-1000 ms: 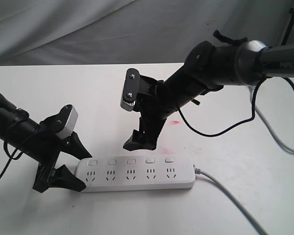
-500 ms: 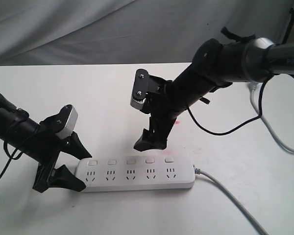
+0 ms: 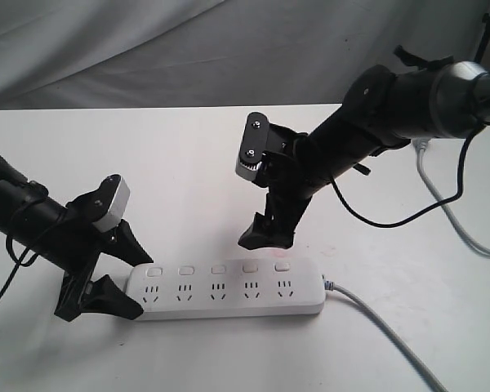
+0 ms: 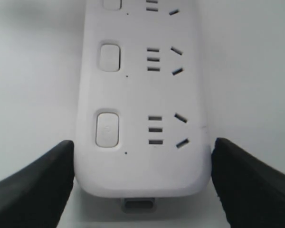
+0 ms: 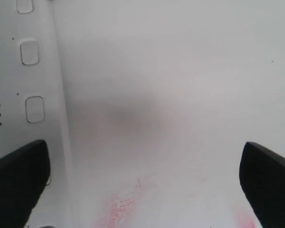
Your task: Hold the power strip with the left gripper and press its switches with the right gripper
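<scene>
Left gripper is clamping the power strip's end; right gripper is hanging nose-down, fingers spread wide.

I see the exterior view bright and evenly lit; the white table is nearly washed out, with only soft, faint shadows on it. My left wrist view is crisp on the power strip, though the left pincer shows fingers slightly soft at their edges. My right wrist view is hazy, low in contrast, a blurry grey shadow across the table.
</scene>
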You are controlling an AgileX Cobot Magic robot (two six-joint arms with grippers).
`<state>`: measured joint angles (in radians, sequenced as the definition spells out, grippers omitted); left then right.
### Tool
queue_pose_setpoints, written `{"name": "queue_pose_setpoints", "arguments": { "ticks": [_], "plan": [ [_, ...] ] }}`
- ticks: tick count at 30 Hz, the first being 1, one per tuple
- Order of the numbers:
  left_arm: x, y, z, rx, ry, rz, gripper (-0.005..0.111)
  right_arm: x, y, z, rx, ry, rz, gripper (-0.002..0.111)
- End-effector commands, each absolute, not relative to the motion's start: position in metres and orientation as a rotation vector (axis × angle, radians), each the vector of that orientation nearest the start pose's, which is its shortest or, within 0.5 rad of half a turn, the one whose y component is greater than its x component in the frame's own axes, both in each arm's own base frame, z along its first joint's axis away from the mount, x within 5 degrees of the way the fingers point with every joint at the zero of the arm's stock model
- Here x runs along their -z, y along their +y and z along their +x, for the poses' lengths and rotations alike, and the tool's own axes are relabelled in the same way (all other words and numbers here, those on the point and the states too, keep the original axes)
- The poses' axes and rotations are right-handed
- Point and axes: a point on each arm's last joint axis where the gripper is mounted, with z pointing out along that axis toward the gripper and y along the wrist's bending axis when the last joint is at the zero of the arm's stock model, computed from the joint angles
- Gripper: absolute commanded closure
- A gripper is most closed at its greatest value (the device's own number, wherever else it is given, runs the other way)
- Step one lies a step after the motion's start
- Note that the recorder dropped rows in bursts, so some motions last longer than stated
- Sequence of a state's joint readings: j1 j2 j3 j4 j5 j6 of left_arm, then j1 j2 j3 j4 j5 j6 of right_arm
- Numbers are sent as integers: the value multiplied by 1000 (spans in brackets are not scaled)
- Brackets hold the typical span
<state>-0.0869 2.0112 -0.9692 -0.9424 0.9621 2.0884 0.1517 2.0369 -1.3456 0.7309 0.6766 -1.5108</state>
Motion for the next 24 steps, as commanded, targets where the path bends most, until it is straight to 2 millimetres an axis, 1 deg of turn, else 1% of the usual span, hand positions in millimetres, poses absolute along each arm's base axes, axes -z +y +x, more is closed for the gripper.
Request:
{"name": "queue_pose_setpoints", "arguments": {
  "ticks": [1, 8, 24],
  "plan": [
    [-101, -88, 305, 853, 1930, 1805, 56, -163, 99, 403, -320, 2151, -1385, 3],
    [-101, -88, 305, 853, 1930, 1805, 56, -160, 100, 403, -333, 2159, -1391, 3],
    [-101, -88, 305, 853, 1930, 1805, 56, -122, 101, 402, -403, 2235, -1420, 3]
  ]
}}
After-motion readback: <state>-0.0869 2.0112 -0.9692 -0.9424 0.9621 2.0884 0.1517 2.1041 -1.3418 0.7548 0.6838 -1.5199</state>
